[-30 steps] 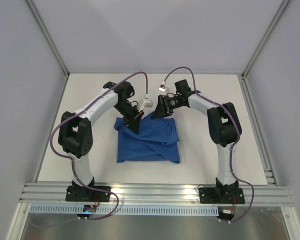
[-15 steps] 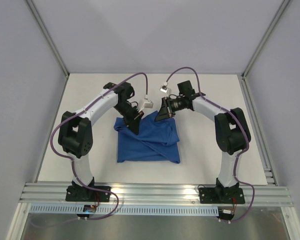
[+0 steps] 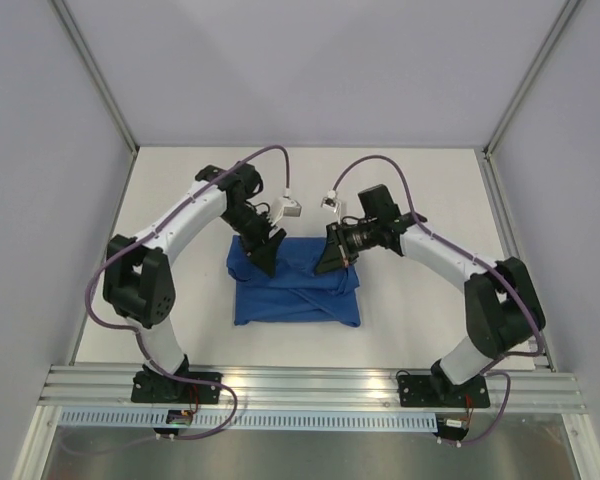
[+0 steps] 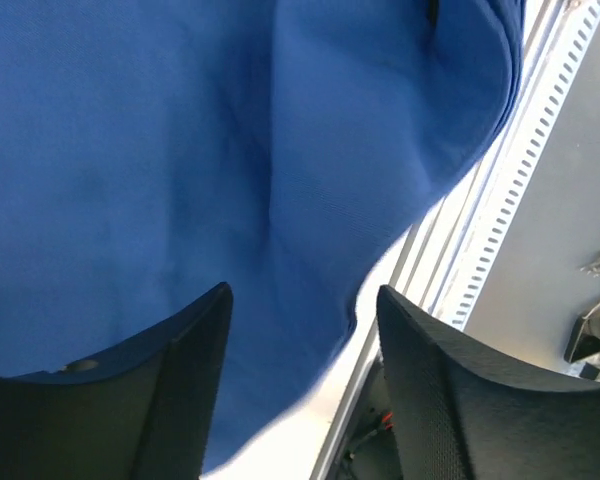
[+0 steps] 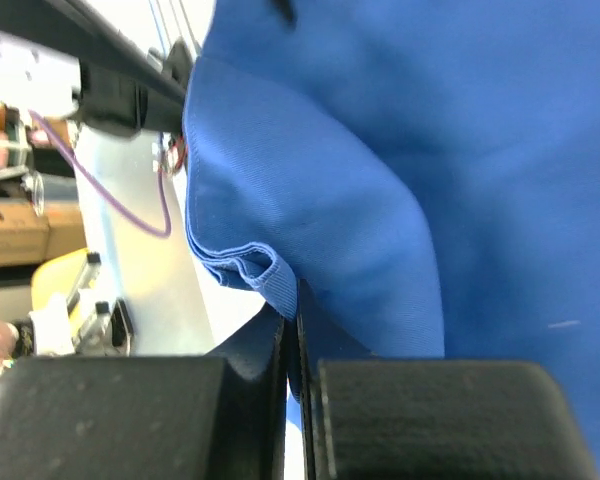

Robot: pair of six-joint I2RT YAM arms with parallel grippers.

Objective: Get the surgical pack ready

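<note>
Right end effector [image 5: 298, 345] pinches a fold of the royal-blue cloth drape [image 3: 300, 292]; left end effector [image 4: 302, 335] stands wide; best pull slowly and evenly.

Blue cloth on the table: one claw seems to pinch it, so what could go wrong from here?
1. The right gripper is shut on only a thin fold at the edge of the blue cloth; a pull could slip it free.
2. The left gripper stands open over the cloth, holding nothing, so a one-sided pull might drag or skew the whole bundle.
3. Several layers stack at that fold; more may lift than intended.
</note>
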